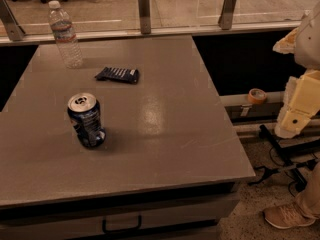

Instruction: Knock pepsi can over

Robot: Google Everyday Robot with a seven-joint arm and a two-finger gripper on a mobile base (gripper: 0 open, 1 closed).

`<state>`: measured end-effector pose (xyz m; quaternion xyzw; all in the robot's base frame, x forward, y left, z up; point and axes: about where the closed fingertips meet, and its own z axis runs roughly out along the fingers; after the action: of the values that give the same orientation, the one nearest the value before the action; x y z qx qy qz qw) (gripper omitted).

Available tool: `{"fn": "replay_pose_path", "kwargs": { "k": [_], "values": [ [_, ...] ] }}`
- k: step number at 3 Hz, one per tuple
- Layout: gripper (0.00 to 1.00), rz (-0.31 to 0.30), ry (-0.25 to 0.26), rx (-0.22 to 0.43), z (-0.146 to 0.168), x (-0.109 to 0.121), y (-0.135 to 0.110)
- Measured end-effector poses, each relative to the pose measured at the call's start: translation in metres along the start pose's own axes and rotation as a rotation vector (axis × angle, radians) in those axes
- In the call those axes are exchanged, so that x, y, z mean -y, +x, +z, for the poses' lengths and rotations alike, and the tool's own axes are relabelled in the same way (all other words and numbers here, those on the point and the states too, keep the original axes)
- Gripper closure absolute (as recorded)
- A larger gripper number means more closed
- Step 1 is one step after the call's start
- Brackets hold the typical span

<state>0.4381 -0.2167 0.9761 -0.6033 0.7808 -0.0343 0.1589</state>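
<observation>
The pepsi can (85, 120) stands upright on the left part of the grey table (165, 149). It is dark blue with a silver top and pull tab. My gripper (296, 110) shows as cream-coloured arm parts at the right edge of the view. It is off the table, well to the right of the can and touches nothing.
A clear plastic water bottle (64, 34) stands at the table's back left. A flat dark blue snack wrapper (118, 74) lies behind the can. A glass railing (144, 9) runs behind the table. A tape roll (257, 95), cables and a person's shoe (287, 215) are at the right.
</observation>
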Motion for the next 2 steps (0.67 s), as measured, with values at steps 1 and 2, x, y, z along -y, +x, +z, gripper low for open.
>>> {"fn": "replay_pose_path", "kwargs": {
  "k": [1,2],
  "values": [
    [0.00,0.000,0.000,0.000,0.0000,0.0000,0.0000],
    [0.00,-0.008,-0.006,0.029,-0.0004,-0.0005,-0.0050]
  ]
}}
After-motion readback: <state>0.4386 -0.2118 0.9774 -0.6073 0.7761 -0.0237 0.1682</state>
